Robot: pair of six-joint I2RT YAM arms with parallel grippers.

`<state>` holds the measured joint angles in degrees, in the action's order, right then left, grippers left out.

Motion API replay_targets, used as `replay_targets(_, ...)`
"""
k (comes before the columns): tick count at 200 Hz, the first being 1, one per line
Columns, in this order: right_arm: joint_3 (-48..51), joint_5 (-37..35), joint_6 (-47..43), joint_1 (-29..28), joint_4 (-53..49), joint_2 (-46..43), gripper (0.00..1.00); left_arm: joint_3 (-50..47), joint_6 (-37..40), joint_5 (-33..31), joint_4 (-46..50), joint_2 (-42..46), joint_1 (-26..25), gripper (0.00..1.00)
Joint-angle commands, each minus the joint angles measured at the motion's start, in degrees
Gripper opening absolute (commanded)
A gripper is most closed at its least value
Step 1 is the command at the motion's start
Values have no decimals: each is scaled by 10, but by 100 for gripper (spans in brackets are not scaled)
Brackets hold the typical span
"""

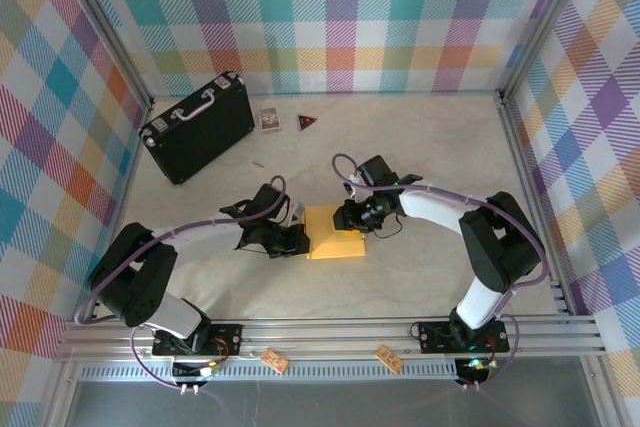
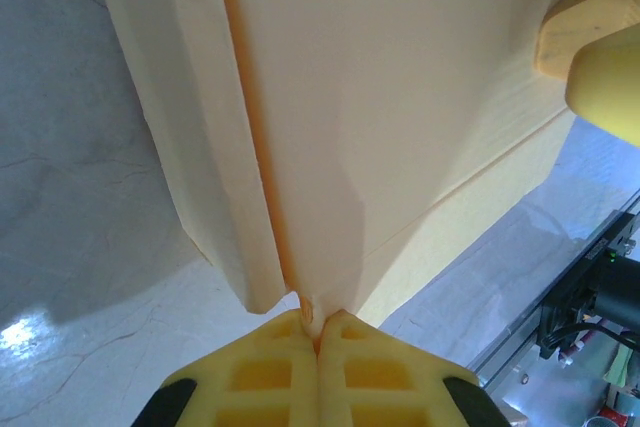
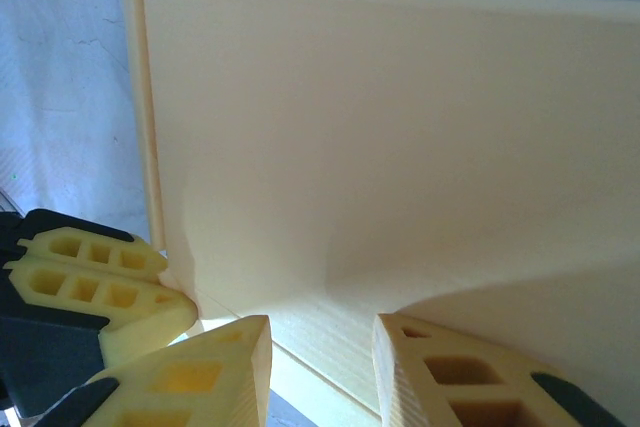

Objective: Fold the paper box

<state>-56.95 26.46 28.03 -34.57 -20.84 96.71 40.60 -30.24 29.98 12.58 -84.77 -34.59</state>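
Folding the paper box (image 1: 337, 239), and judging it at a middle stage. Finding it as one mustard-yellow piece directly between the two sets of fingertips, with a broad panel tilted up and creased strips running along its borders.

Pinching with the left gripper (image 2: 318, 335): fingers (image 2: 260, 377) clenched fully together on a thin corner of the cardboard right at the tips, with the broad panel rising away just beyond them.

Reaching in with the right gripper (image 3: 322, 357) from the opposite side: fingers (image 3: 225, 372) standing apart, straddling a narrow creased strip at the lower border of the panel. Not being able to tell whether really squeezing that strip or only sitting around it, with the contact falling at the very bottom of the close view.

Counting as done: creasing of the side strips and lifting of at least one wall off the table (image 1: 430, 157). Counting as left, by judgement: raising the remaining walls, tucking the tabs, and closing the shape into a proper rectangular box. Seeing nothing like closed corners near either set of fingers. Estimating less than half of the work finished.
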Motion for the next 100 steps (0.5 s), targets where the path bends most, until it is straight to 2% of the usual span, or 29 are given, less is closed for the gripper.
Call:
replay_targets(1,5,10,1,-2,-14,8,34,1,18,-5,21,13,10,0)
replay_targets(38,4,10,0,-2,-16,8,34,5,27,-11,49,10,12,1)
replay_targets(77,5,7,-2,-2,-18,4,33,16,39,-32,86,24,12,37)
replay_targets(100,4,2,-3,-2,-23,-3,34,25,48,-57,120,44,13,40)
